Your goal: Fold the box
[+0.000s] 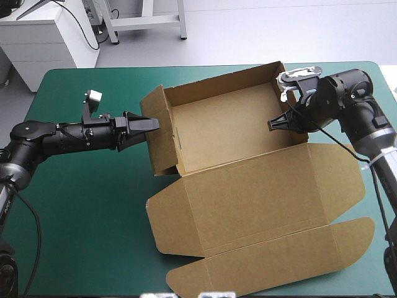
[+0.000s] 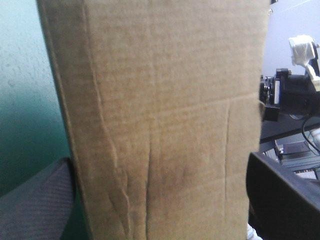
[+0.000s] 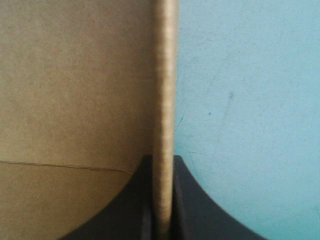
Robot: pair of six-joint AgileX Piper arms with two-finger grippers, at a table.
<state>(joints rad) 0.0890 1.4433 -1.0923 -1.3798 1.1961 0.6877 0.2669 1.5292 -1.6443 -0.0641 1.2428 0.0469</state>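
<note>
The brown box stands as an open tray at the middle of the table, walls raised. Its lid lies flat toward the front edge, with a rounded flap at its end. My left gripper is open and close against the outer face of the tray's left wall. In the left wrist view that wall fills the space ahead of the left gripper, one finger on each side. My right gripper is shut on the tray's right wall; its edge runs up between the fingers.
Bare teal-green cover lies left and front-left of the box. The lid's rounded flap reaches close to the table's front edge. The tray's far wall reaches the table's far edge at its right end.
</note>
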